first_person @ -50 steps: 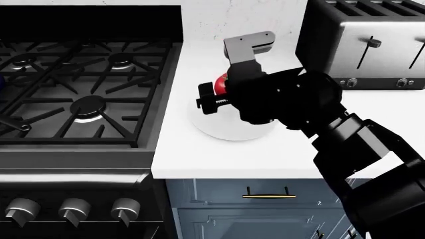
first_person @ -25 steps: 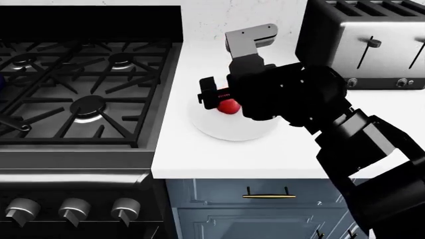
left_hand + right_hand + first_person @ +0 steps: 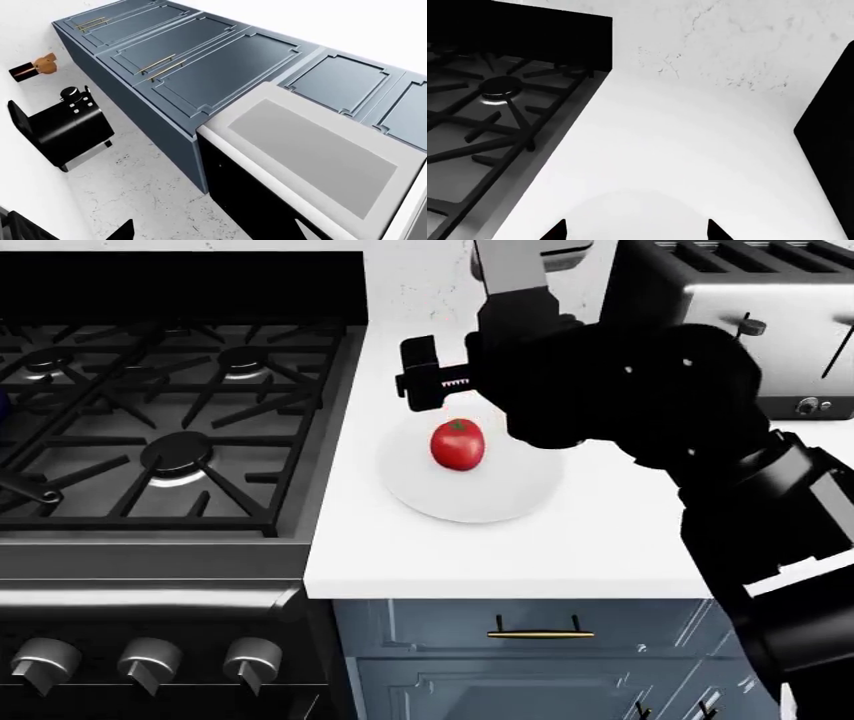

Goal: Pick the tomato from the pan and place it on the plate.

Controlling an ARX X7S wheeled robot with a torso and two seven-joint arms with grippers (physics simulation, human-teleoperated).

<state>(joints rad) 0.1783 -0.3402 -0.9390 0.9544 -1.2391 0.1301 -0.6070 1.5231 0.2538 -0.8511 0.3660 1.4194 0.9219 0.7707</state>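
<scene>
The red tomato (image 3: 458, 445) with its green stem top sits upright on the white plate (image 3: 507, 495) on the counter, held by nothing. My right gripper (image 3: 434, 380) hangs open above the plate's far side, clear of the tomato. In the right wrist view its fingertips (image 3: 557, 231) stand wide apart over the plate (image 3: 634, 210), and the tomato is out of that view. Of the pan, only the black handle (image 3: 24, 490) and a blue sliver of rim show at the far left on the stove. My left gripper (image 3: 210, 232) is open, pointing at wall cabinets.
The gas stove (image 3: 174, 430) with black grates lies left of the plate. A steel toaster (image 3: 747, 320) stands at the back right, close behind my right arm. Cabinet drawers (image 3: 534, 640) sit below the counter's front edge.
My right gripper let go of the tomato, then rose and drew back toward the wall. The tomato dropped from between the fingers onto the plate and rests there.
</scene>
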